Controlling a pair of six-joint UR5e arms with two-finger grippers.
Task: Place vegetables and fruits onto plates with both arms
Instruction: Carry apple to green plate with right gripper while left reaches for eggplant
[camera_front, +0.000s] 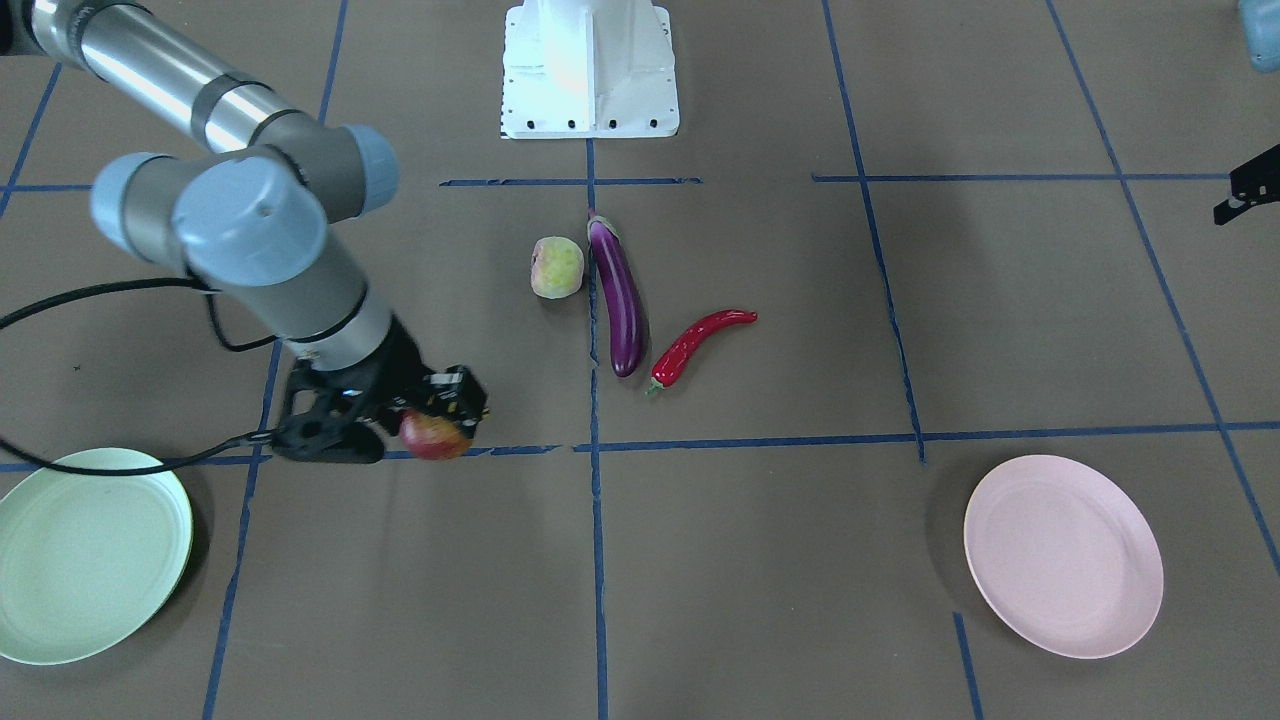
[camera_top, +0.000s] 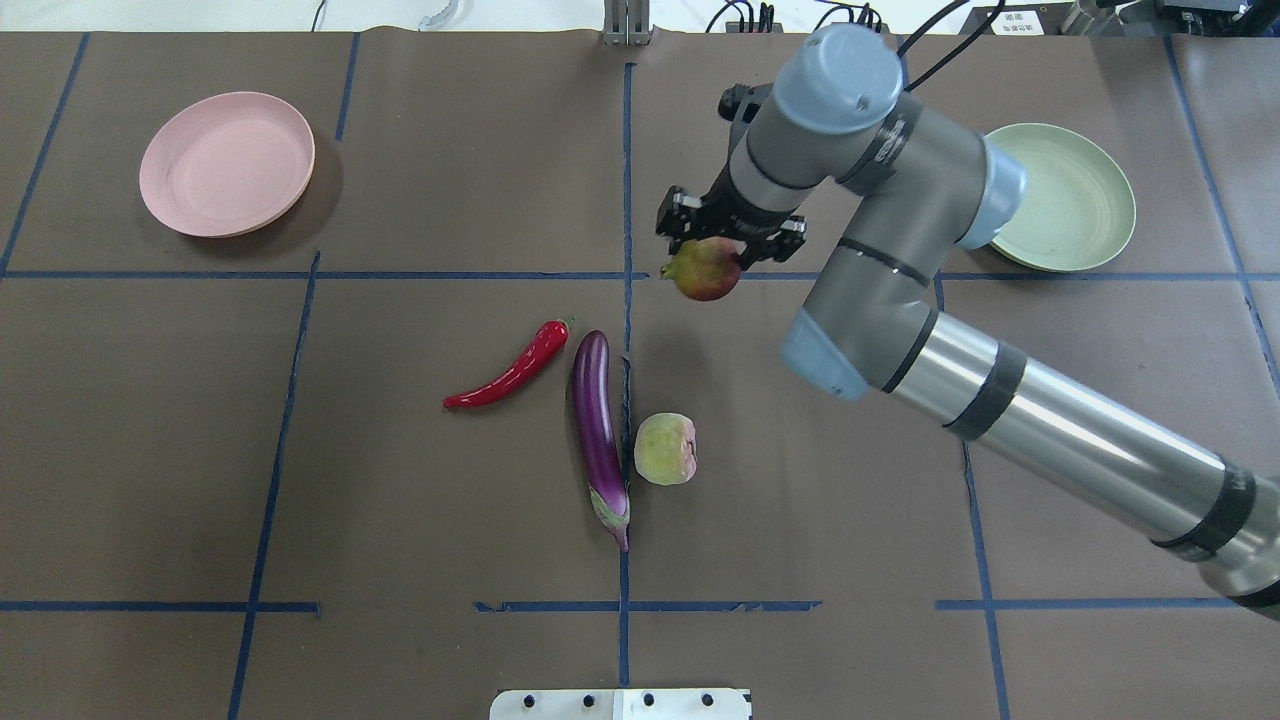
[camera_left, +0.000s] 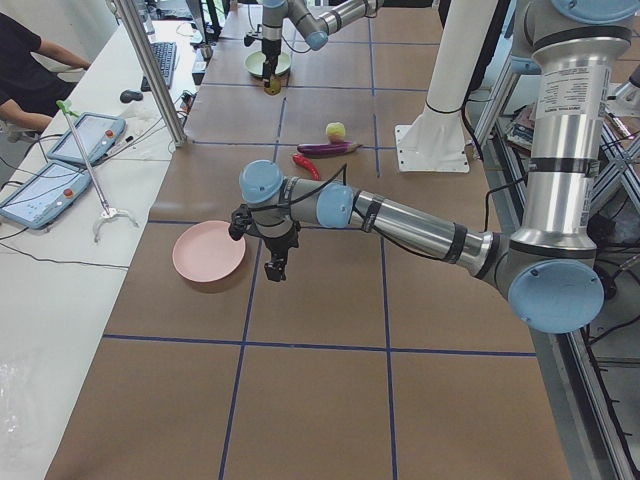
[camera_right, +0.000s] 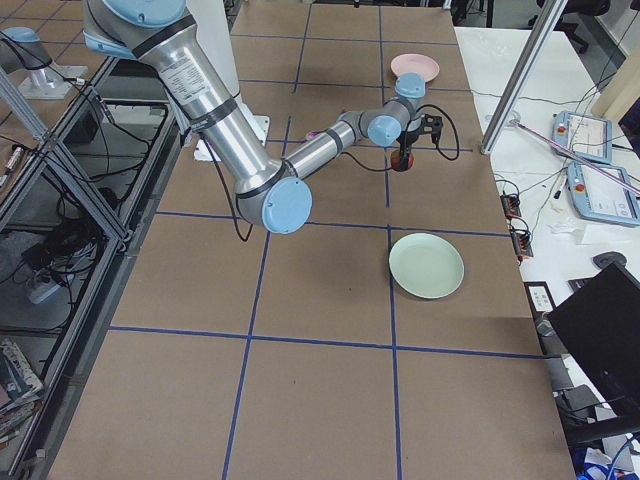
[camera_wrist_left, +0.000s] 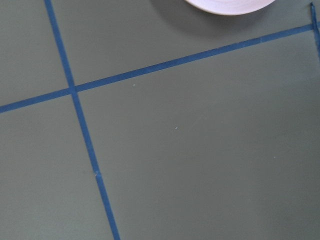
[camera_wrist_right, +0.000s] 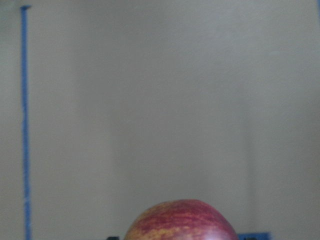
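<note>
Right tool (camera_top: 730, 242): pinches the pomegranate-like fruit (camera_top: 706, 270) from above, fingers pressed on its sides.
Fruit position: you see it on the side of the green plate (camera_top: 1075, 200) that faces the middle of the table (camera_top: 450, 150), well apart from the rim; it appears lifted off the table.
Key relation: the green plate lies sideways from the tool, outward and slightly farther from the robot's base. Expect a sideways carry, then a lowering.
Nearer arm: the right arm; its elbow overlaps the green plate's inner rim in the overhead view.
Left tool (camera_left: 275, 268): far from the green plate, just beside the pink plate (camera_top: 226, 163); it is spread open.
Waiting items: eggplant (camera_top: 597, 430), chili (camera_top: 510, 375) and peach (camera_top: 666, 449) lie farther from the green plate than the fruit.
</note>
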